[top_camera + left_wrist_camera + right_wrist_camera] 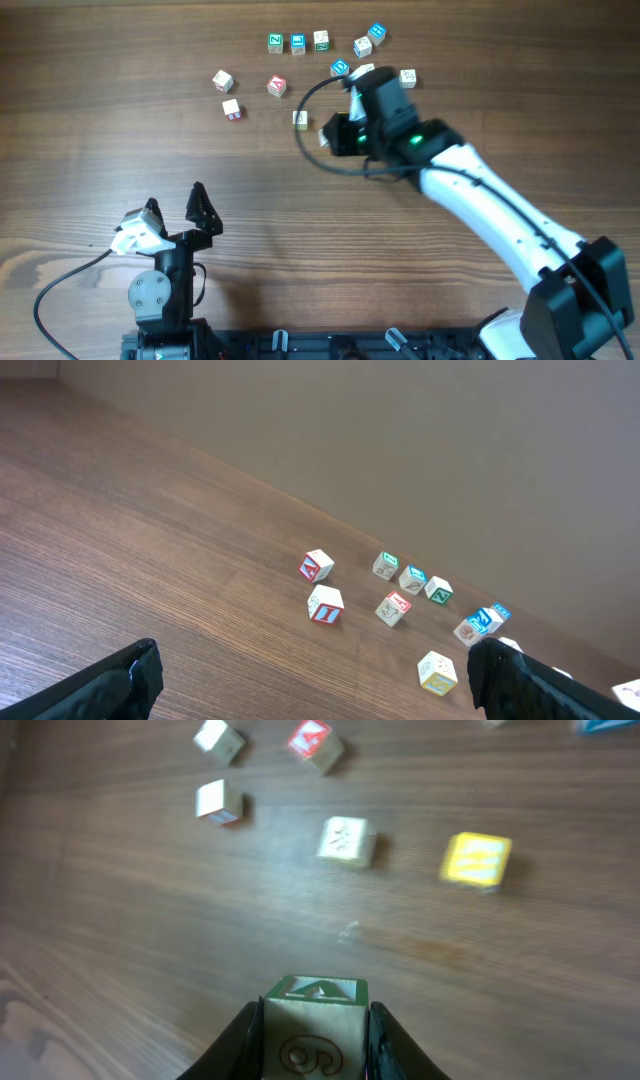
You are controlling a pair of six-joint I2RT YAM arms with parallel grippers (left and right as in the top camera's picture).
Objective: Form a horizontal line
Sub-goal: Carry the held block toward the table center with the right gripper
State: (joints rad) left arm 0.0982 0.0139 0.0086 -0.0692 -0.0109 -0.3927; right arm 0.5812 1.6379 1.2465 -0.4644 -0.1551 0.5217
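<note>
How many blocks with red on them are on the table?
3, all left of the cluster: the far-left block, the middle block right of it, and the near block toward the robot. The right arm may hide more.

This looks like a robotics lab bench: two cabled robot arms (490, 212) sit mounted at one edge of a wood-grain table (100, 150), a bare beige wall (450, 440) behind it, small alphabet cubes (222, 80) scattered across it.
</note>
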